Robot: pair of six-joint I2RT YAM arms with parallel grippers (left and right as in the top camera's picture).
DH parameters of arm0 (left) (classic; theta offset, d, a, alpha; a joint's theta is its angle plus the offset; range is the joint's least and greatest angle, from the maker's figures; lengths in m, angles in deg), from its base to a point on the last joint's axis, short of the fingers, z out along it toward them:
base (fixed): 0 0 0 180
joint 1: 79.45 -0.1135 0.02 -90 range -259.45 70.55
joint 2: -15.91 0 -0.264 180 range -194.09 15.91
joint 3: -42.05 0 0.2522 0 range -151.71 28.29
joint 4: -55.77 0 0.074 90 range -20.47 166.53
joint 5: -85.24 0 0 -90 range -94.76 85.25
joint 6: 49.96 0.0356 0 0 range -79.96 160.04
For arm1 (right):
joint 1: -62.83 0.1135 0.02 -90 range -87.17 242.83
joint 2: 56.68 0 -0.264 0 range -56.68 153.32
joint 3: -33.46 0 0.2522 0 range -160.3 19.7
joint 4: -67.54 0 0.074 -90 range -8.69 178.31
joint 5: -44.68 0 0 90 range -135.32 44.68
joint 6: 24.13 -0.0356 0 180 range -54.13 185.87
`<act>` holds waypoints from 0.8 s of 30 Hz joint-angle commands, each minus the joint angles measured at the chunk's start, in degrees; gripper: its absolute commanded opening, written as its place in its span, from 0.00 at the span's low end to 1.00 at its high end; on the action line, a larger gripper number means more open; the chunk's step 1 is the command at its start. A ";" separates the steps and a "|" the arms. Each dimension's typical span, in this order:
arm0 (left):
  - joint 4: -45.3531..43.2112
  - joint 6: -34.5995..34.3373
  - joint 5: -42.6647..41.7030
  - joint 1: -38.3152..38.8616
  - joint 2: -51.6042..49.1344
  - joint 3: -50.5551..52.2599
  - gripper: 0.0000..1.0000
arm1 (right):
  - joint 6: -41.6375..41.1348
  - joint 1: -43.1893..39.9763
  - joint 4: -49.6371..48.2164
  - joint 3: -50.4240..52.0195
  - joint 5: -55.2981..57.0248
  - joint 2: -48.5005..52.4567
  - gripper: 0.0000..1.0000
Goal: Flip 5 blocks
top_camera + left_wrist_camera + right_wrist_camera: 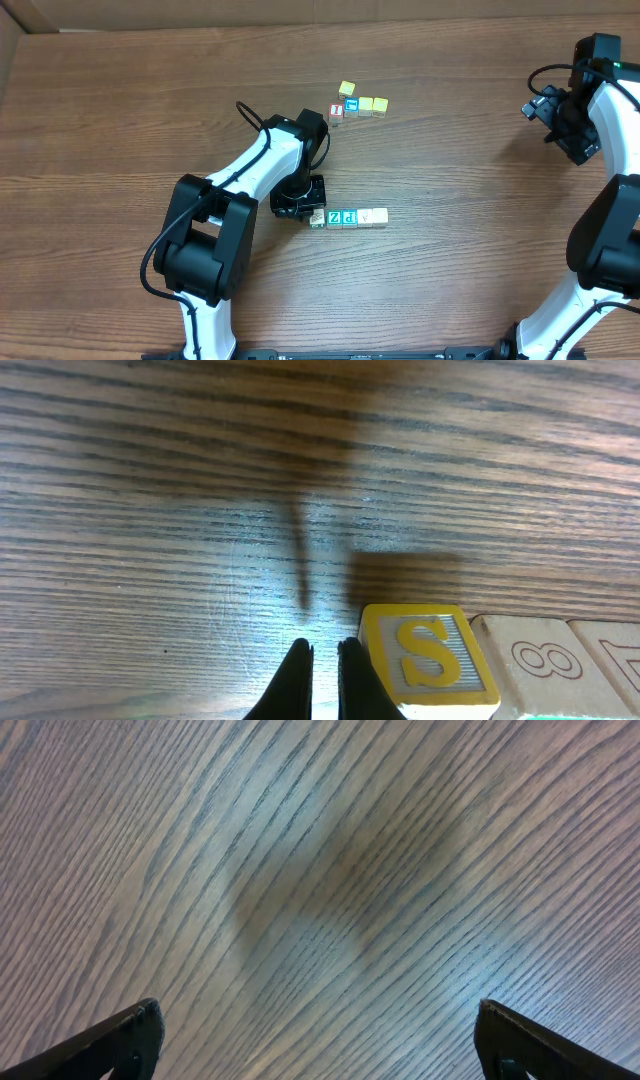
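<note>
Left fingers point(293, 685) are pinched together with nothing between them, low over the brown wood-grain tabletop point(150, 510). Just beside them sits a small wooden cube with a yellow-framed "S" face point(430, 660), at the near end of the row of little wooden letter cubes point(349, 216). Further off is a bunch of yellow, blue-letter and red-letter cubes point(358, 103). Right fingers point(125, 1040) are spread wide over bare wood, well apart.

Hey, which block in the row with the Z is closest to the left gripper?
The yellow-framed S block, at the row's end right beside the shut left gripper; the Z block and the rest lie farther along.
</note>
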 commanded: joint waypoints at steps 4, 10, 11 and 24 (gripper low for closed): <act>0.04 1.11 -1.09 0.76 1.36 0.50 0.04 | 0.22 0.00 -0.02 -0.96 0.57 -1.55 1.00; -0.17 1.11 -1.75 0.76 1.33 0.50 0.04 | 0.22 0.00 -0.02 -0.96 0.57 -1.55 1.00; -0.11 1.11 -1.73 0.74 1.33 0.50 0.04 | 0.22 0.00 -0.02 -0.96 0.59 -1.55 1.00; -0.42 2.34 -1.84 0.76 1.36 0.50 0.04 | 0.22 0.00 -0.02 -0.96 0.57 -1.55 1.00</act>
